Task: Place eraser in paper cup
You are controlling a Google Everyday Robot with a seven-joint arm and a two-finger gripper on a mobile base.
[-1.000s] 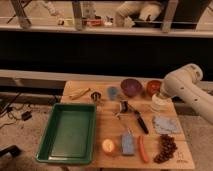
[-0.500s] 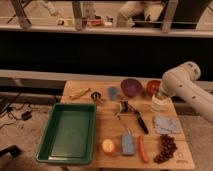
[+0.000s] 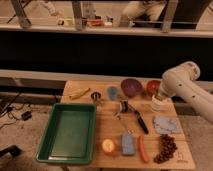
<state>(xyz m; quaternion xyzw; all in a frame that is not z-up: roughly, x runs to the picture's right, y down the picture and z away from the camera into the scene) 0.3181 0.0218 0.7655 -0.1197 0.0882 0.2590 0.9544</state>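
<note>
The white paper cup (image 3: 159,105) stands at the right side of the wooden table (image 3: 107,125), just in front of the red bowl (image 3: 151,87). My gripper (image 3: 160,97) hangs at the end of the white arm, directly over the cup's mouth and hiding part of it. I cannot pick out the eraser; anything in the gripper is hidden by the wrist.
A green tray (image 3: 70,131) fills the table's left half. At the back are a banana (image 3: 79,93), a small metal cup (image 3: 96,95), a blue-grey cup (image 3: 113,92) and a purple bowl (image 3: 131,86). A black tool (image 3: 141,121), grey cloth (image 3: 165,125), blue-grey block (image 3: 128,144), carrot (image 3: 143,149) and grapes (image 3: 166,148) lie in front.
The arm has shifted slightly to the left and settled over the paper cup. The objects on the table have not moved.
</note>
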